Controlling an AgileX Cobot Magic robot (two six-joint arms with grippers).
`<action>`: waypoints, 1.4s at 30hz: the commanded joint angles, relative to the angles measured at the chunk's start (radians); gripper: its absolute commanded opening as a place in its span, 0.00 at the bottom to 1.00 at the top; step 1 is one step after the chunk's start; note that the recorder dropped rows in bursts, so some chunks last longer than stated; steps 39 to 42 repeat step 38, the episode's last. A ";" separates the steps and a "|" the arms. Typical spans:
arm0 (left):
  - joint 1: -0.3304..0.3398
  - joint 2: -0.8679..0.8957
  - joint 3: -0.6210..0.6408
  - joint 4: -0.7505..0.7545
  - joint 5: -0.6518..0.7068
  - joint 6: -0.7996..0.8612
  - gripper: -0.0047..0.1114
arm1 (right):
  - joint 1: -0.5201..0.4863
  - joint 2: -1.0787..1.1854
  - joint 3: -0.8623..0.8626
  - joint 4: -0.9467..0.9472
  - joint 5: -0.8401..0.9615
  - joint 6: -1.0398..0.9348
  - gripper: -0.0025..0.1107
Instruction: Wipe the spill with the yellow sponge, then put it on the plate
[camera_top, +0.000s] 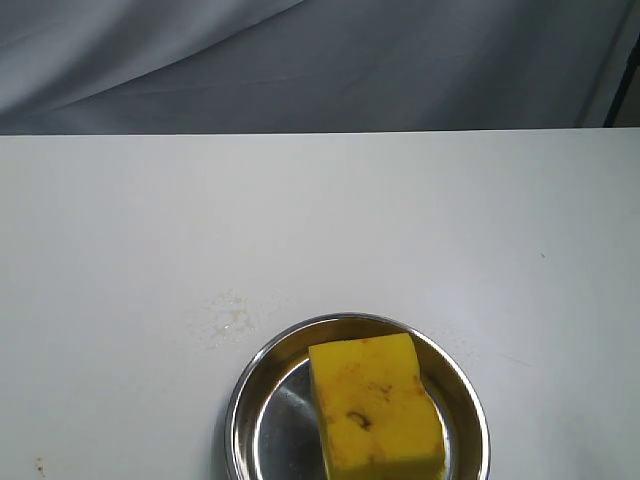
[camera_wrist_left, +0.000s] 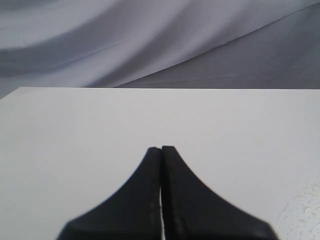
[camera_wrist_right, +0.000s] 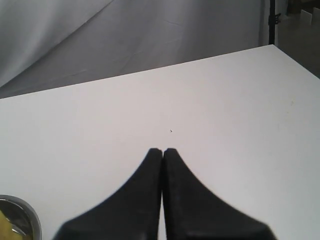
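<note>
Here, left pincer (camera_wrist_left: 161, 148) fully closed, empty, right pincer (camera_wrist_right: 163, 150) the same

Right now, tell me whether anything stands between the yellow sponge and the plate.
Nothing visible does: the yellow sponge already lies on the plate. The left gripper and the right gripper are shut, holding nothing.

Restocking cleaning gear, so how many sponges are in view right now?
1. The yellow sponge lies in the steel plate at the bottom edge of the exterior view; any beyond that edge would be hidden.
</note>
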 joint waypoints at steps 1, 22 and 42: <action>0.002 -0.002 0.005 -0.001 -0.002 -0.001 0.04 | -0.007 -0.004 0.004 -0.010 0.003 -0.008 0.02; 0.002 -0.002 0.005 -0.001 -0.002 -0.001 0.04 | -0.007 -0.004 0.004 -0.039 0.003 -0.006 0.02; 0.002 -0.002 0.005 -0.001 -0.002 -0.001 0.04 | -0.007 -0.004 0.004 -0.039 0.003 -0.006 0.02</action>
